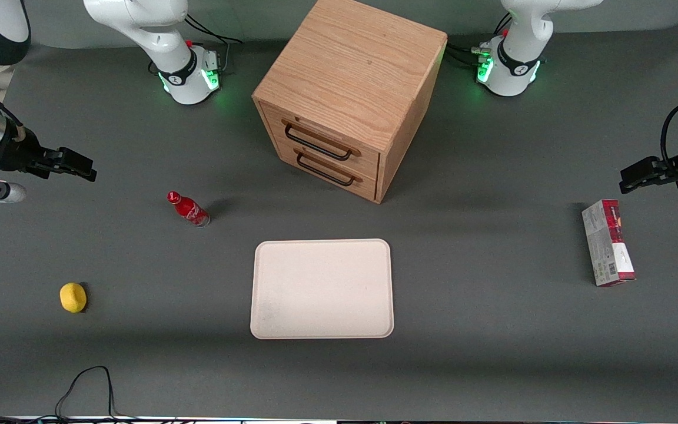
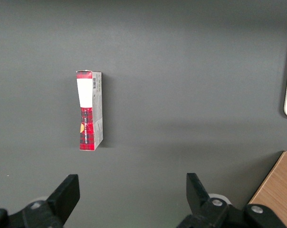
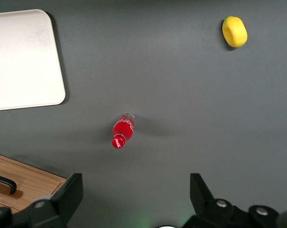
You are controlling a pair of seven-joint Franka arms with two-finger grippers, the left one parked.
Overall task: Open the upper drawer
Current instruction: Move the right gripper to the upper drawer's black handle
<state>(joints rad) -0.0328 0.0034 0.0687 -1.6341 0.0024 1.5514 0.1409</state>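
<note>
Oak grain runs across the boxy cabinet [image 1: 354, 76] that we see standing on the matte dark grey table [image 1: 492, 330], turned at an angle. Its upper drawer [image 1: 319, 136] sits flush in the cabinet front, a flat wooden panel crossed by a long black wire handle [image 1: 317, 143]; the lower drawer [image 1: 328, 166] beneath it carries the same bent-wire pull and is also closed.

We find the gripper [image 1: 83, 167] raised above the table toward the working arm's end, well apart from the cabinet. Its two black fingers [image 3: 67, 194] stand wide apart with nothing between them.

Nearer the front camera than the cabinet lies a pale, smooth rectangular tray [image 1: 322, 288] with rounded corners and a low rim. A small glossy red bottle [image 1: 188, 208] stands upright between the tray and the gripper's end of the table. A rounded yellow lemon-like object [image 1: 73, 297] rests nearer the camera. A red and grey carton [image 1: 607, 242] lies flat toward the parked arm's end.
</note>
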